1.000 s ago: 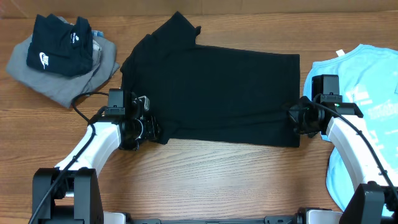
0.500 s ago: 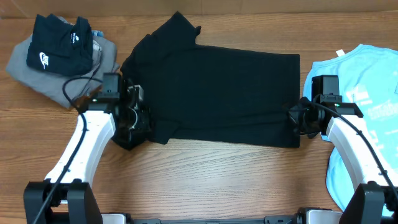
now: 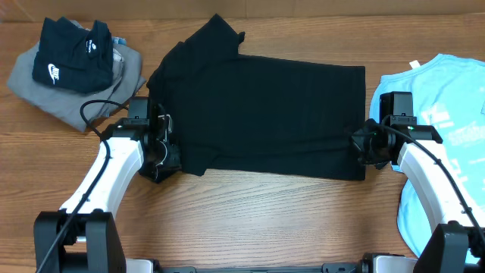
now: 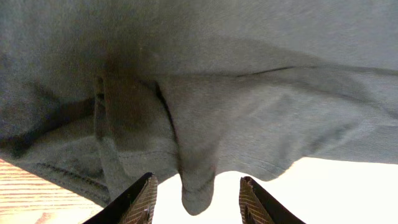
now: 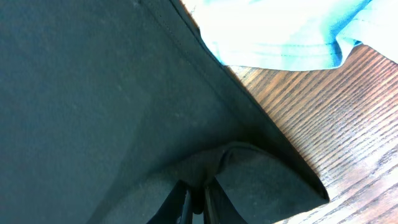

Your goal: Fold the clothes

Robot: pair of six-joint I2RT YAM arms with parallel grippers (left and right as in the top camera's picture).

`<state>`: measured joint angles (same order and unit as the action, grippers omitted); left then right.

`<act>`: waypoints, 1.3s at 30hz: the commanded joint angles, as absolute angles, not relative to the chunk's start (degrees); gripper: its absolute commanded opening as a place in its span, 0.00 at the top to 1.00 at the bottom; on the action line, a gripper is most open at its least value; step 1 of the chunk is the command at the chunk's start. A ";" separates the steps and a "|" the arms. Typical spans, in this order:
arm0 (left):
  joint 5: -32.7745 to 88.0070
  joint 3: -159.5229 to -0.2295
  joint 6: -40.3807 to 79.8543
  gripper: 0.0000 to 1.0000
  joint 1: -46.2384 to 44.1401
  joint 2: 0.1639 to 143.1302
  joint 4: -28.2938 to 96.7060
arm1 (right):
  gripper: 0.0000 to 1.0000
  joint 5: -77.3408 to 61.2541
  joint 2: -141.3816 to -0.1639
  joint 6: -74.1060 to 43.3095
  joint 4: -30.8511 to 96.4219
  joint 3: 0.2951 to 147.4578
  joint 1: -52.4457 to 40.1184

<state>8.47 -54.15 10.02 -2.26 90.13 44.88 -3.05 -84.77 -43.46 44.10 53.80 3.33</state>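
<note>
The clothes, a plain black T-shirt (image 3: pixel 265 114), lie spread flat across the middle of the wooden table, one sleeve pointing to the far edge. My left gripper (image 3: pixel 162 149) is at the shirt's near left corner. In the left wrist view its fingers (image 4: pixel 144 194) stand apart, and a hanging lobe of black cloth (image 4: pixel 186 124) sits between them without touching either pad. My right gripper (image 3: pixel 361 144) is at the shirt's right edge. In the right wrist view it (image 5: pixel 198 200) is shut on a pinched fold of the black cloth (image 5: pixel 93 93).
A folded grey garment (image 3: pixel 45 98) with a smaller black swoosh-logo garment (image 3: pixel 72 57) on top lies at the back left. A light blue shirt (image 3: pixel 443 144) lies on the right, close behind my right arm, its hem (image 5: pixel 280 37) near the black shirt's edge.
My left arm swung left and towards the far edge, then settled slightly back at the shirt's left corner. The right arm and the shirt's right side have not moved.
</note>
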 commanded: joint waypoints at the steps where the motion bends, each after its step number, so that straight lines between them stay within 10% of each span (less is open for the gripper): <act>1: 7.14 -52.53 8.56 0.58 -2.20 92.20 44.31 | 0.92 -3.11 -84.90 -43.24 43.77 54.76 3.51; 7: 10.28 -52.97 8.86 0.96 -2.17 92.86 43.38 | 0.92 -3.09 -84.90 -43.24 43.75 54.76 3.51; 39: 10.11 -65.47 15.11 0.96 -2.17 92.88 33.67 | 0.89 -3.05 -84.95 -43.38 41.82 54.76 3.51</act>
